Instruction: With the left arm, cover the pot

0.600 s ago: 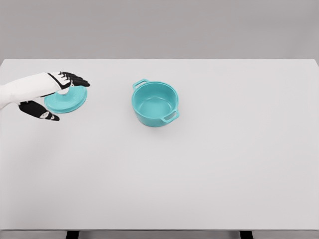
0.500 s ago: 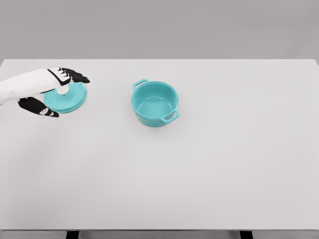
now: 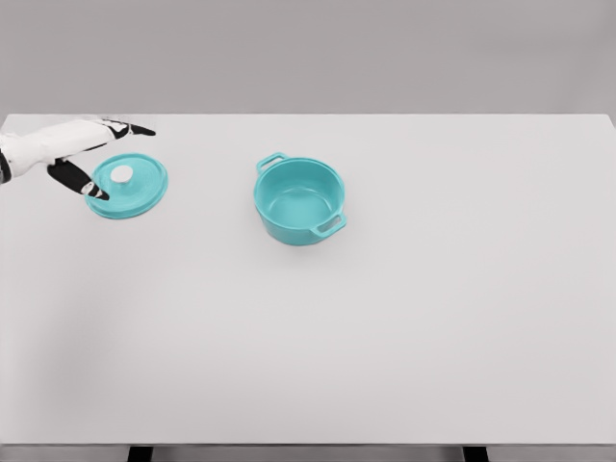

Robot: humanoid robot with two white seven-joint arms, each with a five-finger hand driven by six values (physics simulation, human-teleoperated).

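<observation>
So far we have done very little of the task, as we judge it from how things lie. Our pot (image 3: 299,200) stands open near the middle of the worktop (image 3: 385,327), upright, with its two small handles pointing to the far left and the near right, and nothing is inside it that we can see. The lid (image 3: 126,186) lies flat on the worktop well apart from the pot, toward the left edge, with its white knob (image 3: 121,173) facing up and fully in sight. Our left hand (image 3: 82,149) comes in from the left edge and is at the far left side of the lid. Its fingers are stretched out and spread, not closed on anything: the long fingers point to the right beyond the far rim of the lid, and the thumb (image 3: 79,179) reaches down to the left rim, where its dark tip seems to touch or nearly touch the lid; we cannot tell which. The knob is free between them, so we hold nothing. Our right arm is not visible. What is left is nearly the whole job: we must close the left hand on the knob or on the rim, lift the lid, carry it to the right over the pot, put it down centred on the rim, and let go. The grasp is the step we are at, and it is not yet made.
</observation>
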